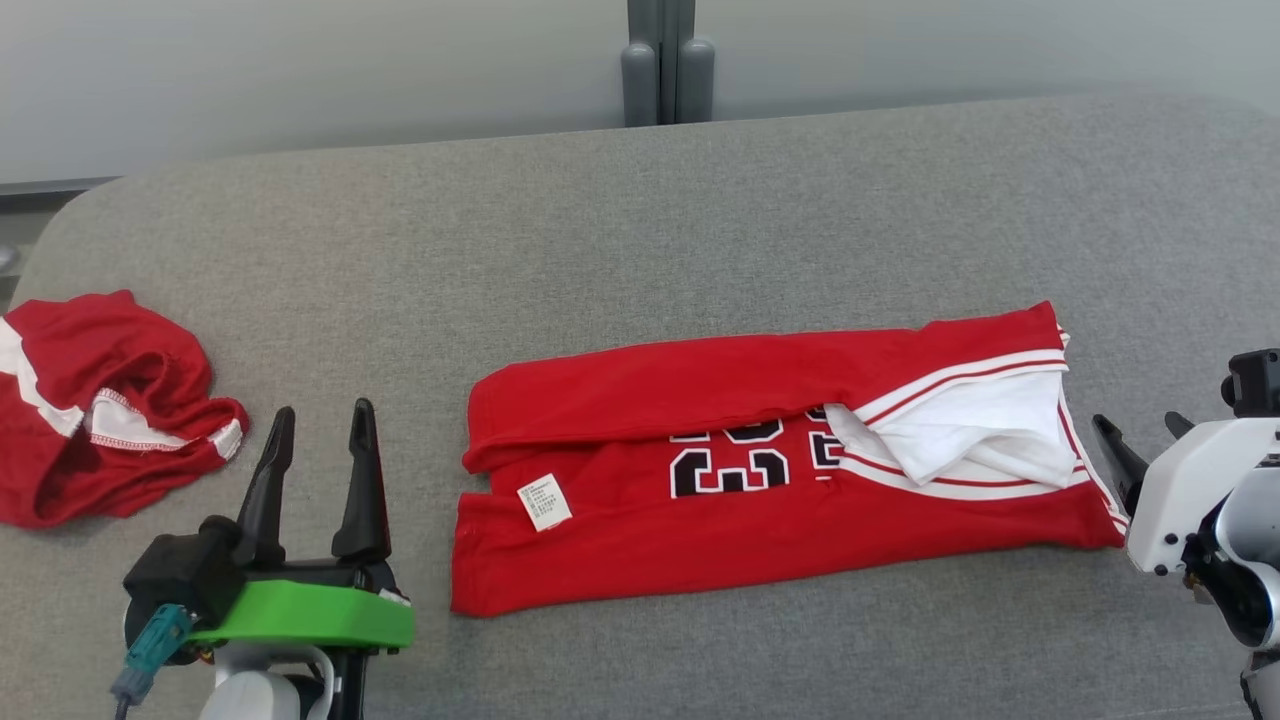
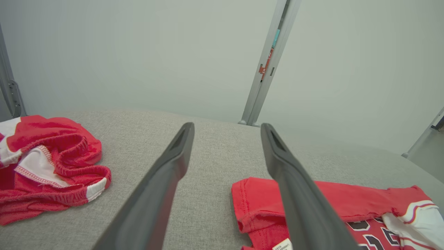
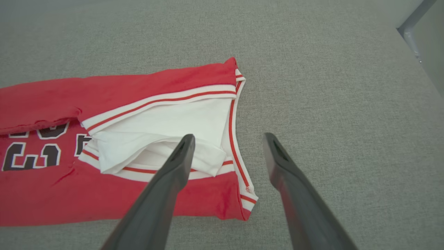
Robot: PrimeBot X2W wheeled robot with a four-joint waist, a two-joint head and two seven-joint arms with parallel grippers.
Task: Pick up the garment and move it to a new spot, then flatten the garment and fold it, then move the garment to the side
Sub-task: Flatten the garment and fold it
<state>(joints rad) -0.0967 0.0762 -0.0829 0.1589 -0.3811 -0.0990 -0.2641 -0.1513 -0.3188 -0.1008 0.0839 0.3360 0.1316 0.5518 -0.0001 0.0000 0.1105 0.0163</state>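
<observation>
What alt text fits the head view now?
A red jersey, folded lengthwise into a strip, lies flat on the grey cushion. A crumpled red garment sits at far left; the left gripper and right gripper flank the jersey, jaws open and empty.

Tabletop (image 1: pixel 640 230): grey woven cloth, matt, coarse weave. Garment (image 1: pixel 760 545): red knit cloth, soft, matt; ribbed white trim; printed number flat on the knit. Its label (image 1: pixel 544 502): white, papery-looking. Crumpled red cloth (image 1: pixel 100 400): same matt knit, stitched white hem. Left gripper (image 1: pixel 323 407): 2 fingers of matt dark plastic; green collar (image 1: pixel 300 612) smooth plastic. Right gripper (image 1: pixel 1138 425): housing of white plastic, slight gloss. Post (image 1: pixel 660 60): grey metal, satin.
</observation>
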